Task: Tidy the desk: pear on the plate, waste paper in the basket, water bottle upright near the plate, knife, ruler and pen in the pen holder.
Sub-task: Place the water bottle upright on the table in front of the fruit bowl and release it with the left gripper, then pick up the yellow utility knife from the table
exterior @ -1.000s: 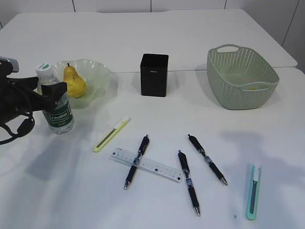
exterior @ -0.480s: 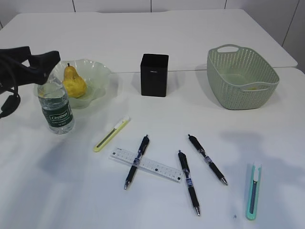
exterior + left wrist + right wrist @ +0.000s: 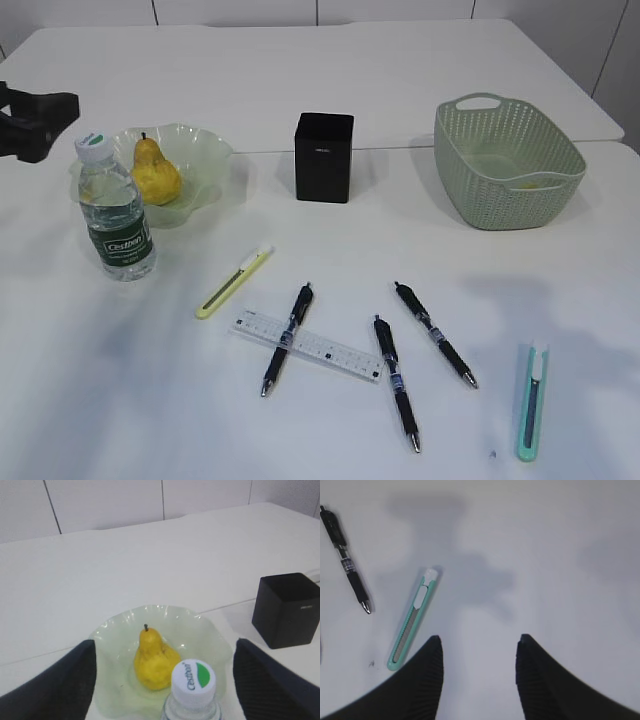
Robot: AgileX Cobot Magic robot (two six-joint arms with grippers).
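Pear [image 3: 157, 172] is sitting on the plate [image 3: 210, 150] at the far left of the worktop [image 3: 330, 80]; water bottle [image 3: 113, 210] is standing upright just in front of the plate, capped; left gripper [image 3: 35, 125] is hanging beside and above the bottle with its jaws spread wide and holding nothing, the cap showing between them in the wrist view; a careless sideways swing here could be clipping the bottle and toppling it into the plate.

Moving rightward, a yellow knife [image 3: 234, 281] is lying flat; one pen [image 3: 287, 338] is lying across the ruler [image 3: 306, 345], touching it, so lifting either could be dragging or flicking the other; two more pens [image 3: 396, 382] are lying apart nearby, round-bodied and likely to roll if nudged; pen holder [image 3: 324, 157] is standing behind them, narrow-mouthed by the look of it, so a tilted drop could be missing or tipping it.

Basket [image 3: 508, 160] is sitting at the right rear; whether waste paper is lying inside is unclear; a teal knife [image 3: 532, 398] is lying near the front right edge; right gripper [image 3: 479, 655] is hovering above the bare worktop just beside it, jaws parted and empty; a thin, flat knife could be slipping from a shallow pinch.
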